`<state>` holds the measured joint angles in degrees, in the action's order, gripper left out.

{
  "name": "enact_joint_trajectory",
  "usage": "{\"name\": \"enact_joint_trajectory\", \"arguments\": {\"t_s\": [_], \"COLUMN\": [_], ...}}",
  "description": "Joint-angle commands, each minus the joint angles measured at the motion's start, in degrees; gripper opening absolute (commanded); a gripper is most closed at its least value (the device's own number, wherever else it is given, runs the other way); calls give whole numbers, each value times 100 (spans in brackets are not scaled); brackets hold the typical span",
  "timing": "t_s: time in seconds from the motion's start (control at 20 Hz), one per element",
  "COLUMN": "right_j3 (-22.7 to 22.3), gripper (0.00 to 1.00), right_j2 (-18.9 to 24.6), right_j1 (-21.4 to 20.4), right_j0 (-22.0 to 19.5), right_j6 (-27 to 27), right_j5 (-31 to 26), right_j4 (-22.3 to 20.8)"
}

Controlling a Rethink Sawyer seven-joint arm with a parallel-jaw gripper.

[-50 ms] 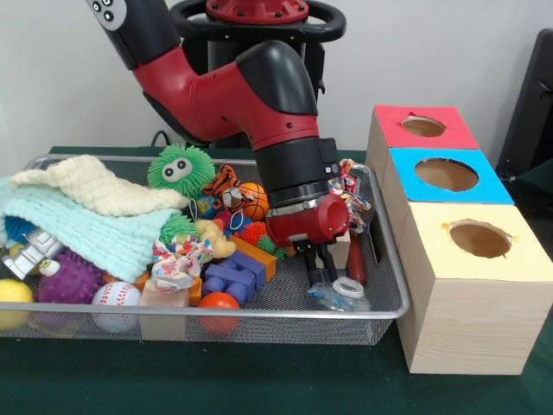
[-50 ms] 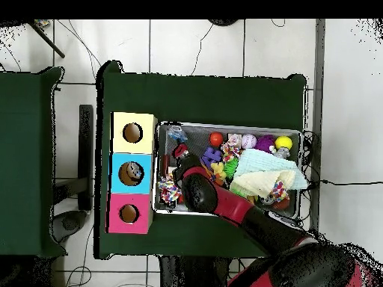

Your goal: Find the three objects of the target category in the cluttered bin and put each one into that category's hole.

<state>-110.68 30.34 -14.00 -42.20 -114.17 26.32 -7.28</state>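
At the far left of the wire bin (image 1: 384, 298), a yellow ball (image 1: 12, 292) and a purple spiky ball (image 1: 69, 278) sit beside a pale green blanket (image 1: 86, 229) with a cream cloth (image 1: 99, 186) folded on top. Next come a baseball (image 1: 116, 296), a green fuzzy toy with eyes (image 1: 180, 167), blue blocks (image 1: 232, 277), a red ball (image 1: 219, 303) and a small basketball (image 1: 253, 201). Which category is the target cannot be told from here, but one piece already lies in the blue box. Further right the pincer (image 1: 322, 275) hangs low over the bin's barer end, just above a clear packet with a white ring (image 1: 344, 290); its dark fingers (image 1: 313, 264) look close together with the packet between their tips, though I cannot be sure. Past the bin stand the yellow box (image 1: 471, 285), the blue box (image 1: 445, 177) and the red box (image 1: 423, 128), each with a round hole on top. The likely trouble: the flat, slick packet could slip from a pinch, the fingers could snag on the wire mesh, and the blanket may hide pieces, so one could be missed.
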Motion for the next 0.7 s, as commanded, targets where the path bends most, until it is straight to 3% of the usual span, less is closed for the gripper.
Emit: {"name": "enact_joint_trajectory", "arguments": {"t_s": [0.05, 0.3, 0.7], "right_j3": [480, 502, 499], "gripper": [0, 0, 0], "right_j2": [125, 43, -498], "right_j1": [-108, -83, -149], "right_j0": [45, 68, 379], "right_j6": [-1454, -1420, -1200], "right_j5": [830, 821, 594], "right_j4": [233, 284, 552]}}
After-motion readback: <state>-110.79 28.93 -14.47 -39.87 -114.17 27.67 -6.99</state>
